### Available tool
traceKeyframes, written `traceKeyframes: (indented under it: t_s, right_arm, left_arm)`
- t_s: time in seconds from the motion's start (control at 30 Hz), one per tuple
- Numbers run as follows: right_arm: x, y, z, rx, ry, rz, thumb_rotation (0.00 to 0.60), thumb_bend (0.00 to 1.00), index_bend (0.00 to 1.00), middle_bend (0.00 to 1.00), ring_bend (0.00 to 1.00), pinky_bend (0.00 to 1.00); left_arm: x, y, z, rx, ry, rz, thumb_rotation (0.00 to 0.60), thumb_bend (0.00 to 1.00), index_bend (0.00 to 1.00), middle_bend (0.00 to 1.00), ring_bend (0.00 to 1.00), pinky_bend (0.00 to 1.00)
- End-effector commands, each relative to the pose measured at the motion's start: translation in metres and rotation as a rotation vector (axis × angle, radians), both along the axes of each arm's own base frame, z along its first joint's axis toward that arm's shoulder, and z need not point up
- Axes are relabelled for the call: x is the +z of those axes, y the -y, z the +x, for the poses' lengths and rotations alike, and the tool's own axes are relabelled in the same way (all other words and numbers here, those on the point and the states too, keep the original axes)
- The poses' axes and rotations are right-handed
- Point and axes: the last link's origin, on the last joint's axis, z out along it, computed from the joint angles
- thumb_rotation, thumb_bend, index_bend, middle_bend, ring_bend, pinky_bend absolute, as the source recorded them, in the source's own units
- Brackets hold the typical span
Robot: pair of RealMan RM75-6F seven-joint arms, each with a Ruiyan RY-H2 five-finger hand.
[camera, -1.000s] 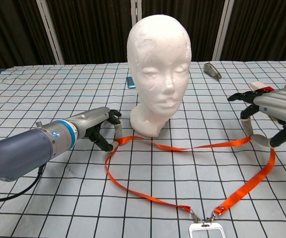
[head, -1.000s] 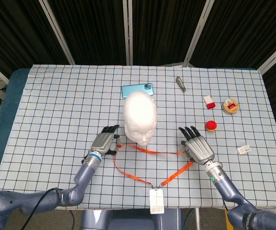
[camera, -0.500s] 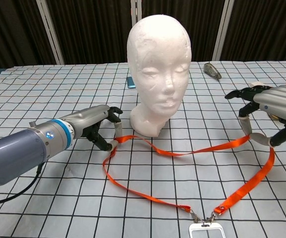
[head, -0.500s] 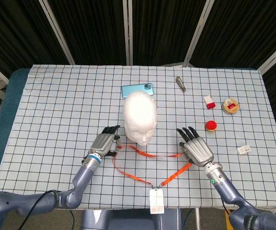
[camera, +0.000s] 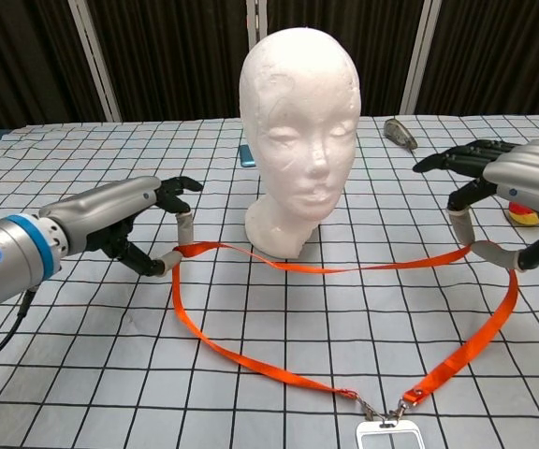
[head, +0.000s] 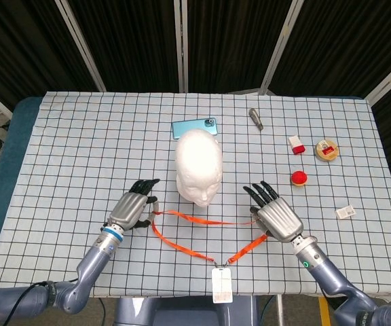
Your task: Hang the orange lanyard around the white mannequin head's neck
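Mannequin head (camera: 299,122): white, upright on the checked tablecloth (head: 80,156), face toward the chest camera.
Orange lanyard (camera: 251,365): open loop held up off the cloth by both hands in front of the head's base, not around the neck; far strand stretched taut just before the base.
Left hand (camera: 134,224): pinching the loop's left end between thumb and finger, other fingers extended.
Right hand (camera: 503,201): holding the loop's right end, strap running under a curled finger.
Badge holder (head: 222,284): clipped to the loop's near end, at the table edge.
Phone (head: 194,127): flat behind the head.
Red ball (head: 299,178): on the cloth beyond the right hand.
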Motion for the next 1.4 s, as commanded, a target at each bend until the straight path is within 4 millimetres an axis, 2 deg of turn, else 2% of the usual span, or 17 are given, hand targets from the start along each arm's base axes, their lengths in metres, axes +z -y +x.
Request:
traceKeyframes:
  t_s: [0.03, 0.27, 0.53, 0.87, 1.1, 1.4]
  right_arm:
    - [0.006, -0.003, 0.002, 0.047, 0.001, -0.019, 0.600, 0.48, 0.74, 0.06, 0.00, 0.00]
    - [0.016, -0.007, 0.017, 0.128, 0.055, -0.067, 0.600, 0.48, 0.74, 0.06, 0.00, 0.00]
    - [0.032, -0.004, 0.042, 0.178, 0.135, -0.110, 0.600, 0.48, 0.74, 0.06, 0.00, 0.00]
    - [0.055, 0.005, 0.067, 0.159, 0.273, -0.161, 0.600, 0.48, 0.75, 0.06, 0.00, 0.00]
    - [0.066, 0.011, 0.078, 0.108, 0.351, -0.184, 0.600, 0.48, 0.75, 0.06, 0.00, 0.00]
    - [0.077, 0.026, 0.097, -0.003, 0.470, -0.183, 0.600, 0.48, 0.75, 0.06, 0.00, 0.00]
  left_arm:
    - [0.014, 0.010, -0.005, -0.027, 0.011, 0.025, 0.600, 0.61, 0.70, 0.00, 0.00, 0.00]
    - [0.045, 0.016, 0.000, -0.087, 0.043, 0.102, 0.600, 0.61, 0.71, 0.00, 0.00, 0.00]
    - [0.073, 0.007, 0.006, -0.145, 0.117, 0.175, 0.600, 0.61, 0.73, 0.00, 0.00, 0.00]
    - [0.104, -0.011, 0.021, -0.170, 0.217, 0.243, 0.600, 0.61, 0.75, 0.00, 0.00, 0.00]
    - [0.113, -0.025, 0.031, -0.120, 0.216, 0.244, 0.600, 0.61, 0.77, 0.00, 0.00, 0.00]
    - [0.117, -0.049, 0.058, -0.064, 0.207, 0.223, 0.600, 0.61, 0.77, 0.00, 0.00, 0.00]
